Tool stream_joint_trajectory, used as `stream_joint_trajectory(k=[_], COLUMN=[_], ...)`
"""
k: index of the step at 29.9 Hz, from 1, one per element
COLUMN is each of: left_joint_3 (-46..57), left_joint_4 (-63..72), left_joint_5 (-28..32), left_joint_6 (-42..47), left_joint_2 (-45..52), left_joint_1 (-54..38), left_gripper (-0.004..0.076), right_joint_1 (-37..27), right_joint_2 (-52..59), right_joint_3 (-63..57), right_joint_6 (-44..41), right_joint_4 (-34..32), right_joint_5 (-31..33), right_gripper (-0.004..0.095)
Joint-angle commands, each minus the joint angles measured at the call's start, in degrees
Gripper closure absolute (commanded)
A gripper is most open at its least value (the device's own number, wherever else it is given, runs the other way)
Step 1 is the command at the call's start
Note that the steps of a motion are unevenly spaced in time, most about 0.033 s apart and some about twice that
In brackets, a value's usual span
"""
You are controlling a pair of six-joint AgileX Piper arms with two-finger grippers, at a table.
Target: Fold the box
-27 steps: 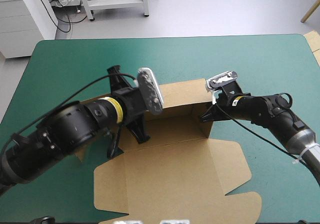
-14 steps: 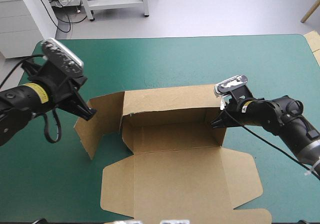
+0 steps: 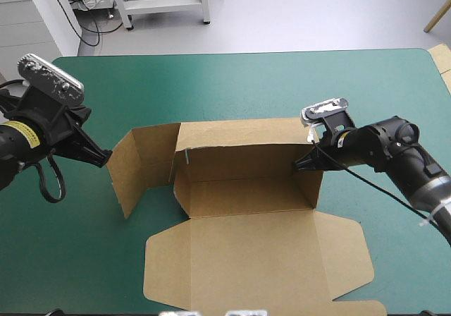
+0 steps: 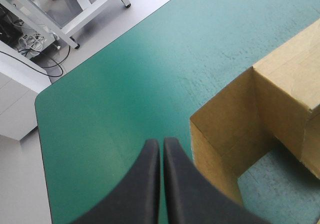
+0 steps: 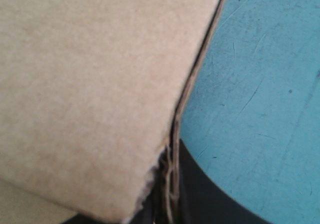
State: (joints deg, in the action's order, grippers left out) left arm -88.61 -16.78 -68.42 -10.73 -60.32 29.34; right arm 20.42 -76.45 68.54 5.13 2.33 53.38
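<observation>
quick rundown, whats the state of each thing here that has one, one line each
box: partly folded, back and right walls raised
lid: flat on the teal-green cover
left flap: upright, swung outward, not tucked
left gripper: shut, holding nothing, beside the left flap
right gripper: shut on the box's right wall

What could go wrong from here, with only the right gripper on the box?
1. The right gripper pinches only the right wall of the box; a pull could drag or twist the whole box rather than fold it.
2. The left flap stands swung outward, untucked; the shut left gripper beside it might knock it farther out.
</observation>
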Motion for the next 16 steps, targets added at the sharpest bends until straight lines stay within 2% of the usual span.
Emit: stream_joint_trajectory(k=[1,12,14,16], left_joint_3=[-1.47,-1.47,-1.47,-1.47], left_joint_4=[-0.95,-1.84,-2.29,-3.02], left_joint_5=[3.25,3.71,3.61,3.61], left_joint_6=[0.73,0.73,0.73,0.73], left_joint_2=[0.67,0.67,0.67,0.67], left_joint_1=[-0.18,-0.18,-0.18,-0.18], left_gripper=[0.0717,0.0717,0.0717,0.0717], right_joint_1=[0.0,-0.47,-0.84,-1.32], right_joint_2=[-3.69,-20.8,-22.15,-22.76], right_joint_3=[3.82,18.53,20.63,21.9], right_joint_6=[1.18,2.05,2.05,2.05], right_joint_4=[-2.33,-5.91,-5.32,-4.74], right_joint_5=[-0.19,0.38,0.49,0.49], right_gripper=[0.093,0.0912,0.0872,0.079])
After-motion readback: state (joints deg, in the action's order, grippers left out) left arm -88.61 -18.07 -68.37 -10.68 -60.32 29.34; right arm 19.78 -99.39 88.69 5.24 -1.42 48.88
